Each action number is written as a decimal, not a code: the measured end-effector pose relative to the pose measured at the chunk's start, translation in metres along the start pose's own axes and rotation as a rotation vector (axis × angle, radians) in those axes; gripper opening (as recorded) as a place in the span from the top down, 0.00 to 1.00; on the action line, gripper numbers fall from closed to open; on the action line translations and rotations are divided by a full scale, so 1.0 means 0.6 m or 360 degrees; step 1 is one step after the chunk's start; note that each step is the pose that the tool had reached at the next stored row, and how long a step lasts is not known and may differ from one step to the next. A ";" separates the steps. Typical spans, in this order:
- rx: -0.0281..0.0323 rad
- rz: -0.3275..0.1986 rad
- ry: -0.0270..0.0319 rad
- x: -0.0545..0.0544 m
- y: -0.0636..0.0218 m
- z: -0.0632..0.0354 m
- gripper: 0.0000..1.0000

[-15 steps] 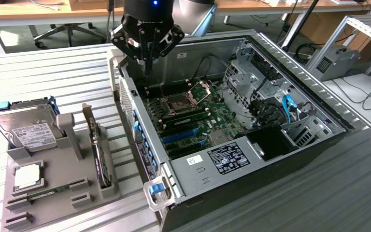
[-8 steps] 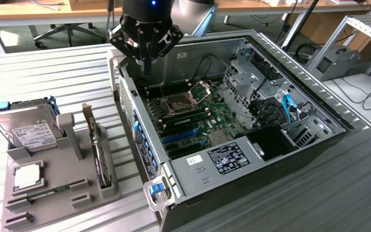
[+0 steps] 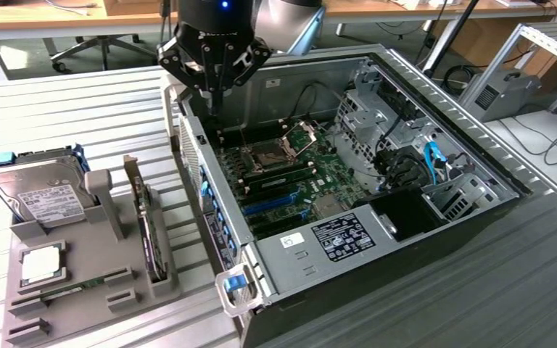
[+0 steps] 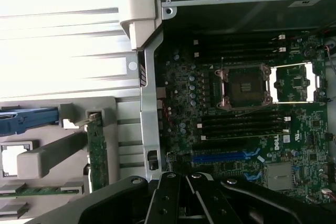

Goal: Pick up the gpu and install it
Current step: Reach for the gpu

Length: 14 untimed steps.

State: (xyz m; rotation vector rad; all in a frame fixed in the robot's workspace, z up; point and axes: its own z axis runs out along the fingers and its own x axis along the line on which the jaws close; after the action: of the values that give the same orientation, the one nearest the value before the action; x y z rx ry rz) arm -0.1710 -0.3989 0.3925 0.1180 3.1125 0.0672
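Black jointed gripper (image 4: 181, 195) of a robot arm, fingers drawn together with nothing between them, hangs over one corner of an open grey metal computer tower case (image 3: 259, 272). The case lies on its side on a pale slatted metal table (image 3: 66, 101), and the gripper is at the end farthest from the power supply. Below it lies the green motherboard (image 3: 293, 177), with the retaining plate of its silver processor socket (image 3: 264, 154) swung open and its blue expansion slots (image 3: 269, 205) bare.

The gpu (image 3: 150, 235), a thin dark circuit card with a silver end bracket, stands on edge in a slot of a grey moulded parts holder (image 3: 75, 320). The holder sits beside the case on the exterior view's left, and the card is well apart from the gripper and untouched. On the same holder are a silver hard drive in a blue frame (image 3: 41, 190), propped upright, a square silver processor chip (image 3: 41, 264) in its recess, and a narrow green memory stick (image 3: 66, 292). A labelled silver power supply (image 3: 341, 235) occupies the case's near end.
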 end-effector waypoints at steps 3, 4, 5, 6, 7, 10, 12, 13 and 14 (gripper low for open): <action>0.00000 0.0000 0.00001 0.002 0.000 0.000 0.89; 0.00001 0.0000 0.00001 0.002 0.000 0.000 0.89; 0.00000 0.0000 0.00000 0.003 0.000 0.000 0.89; 0.00000 0.0000 0.00000 0.003 0.000 0.000 0.89; 0.00000 0.0000 0.00000 0.004 0.000 0.000 0.89; 0.00001 0.0000 0.00001 0.005 0.000 0.000 0.89; 0.00001 0.0000 0.00000 0.006 0.000 0.000 0.89; 0.00000 0.0000 0.00000 0.007 -0.001 0.000 0.89; 0.00000 0.0000 0.00000 0.007 -0.001 0.000 0.89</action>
State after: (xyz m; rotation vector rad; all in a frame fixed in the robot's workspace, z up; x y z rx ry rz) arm -0.1754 -0.3989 0.3923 0.1179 3.1125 0.0672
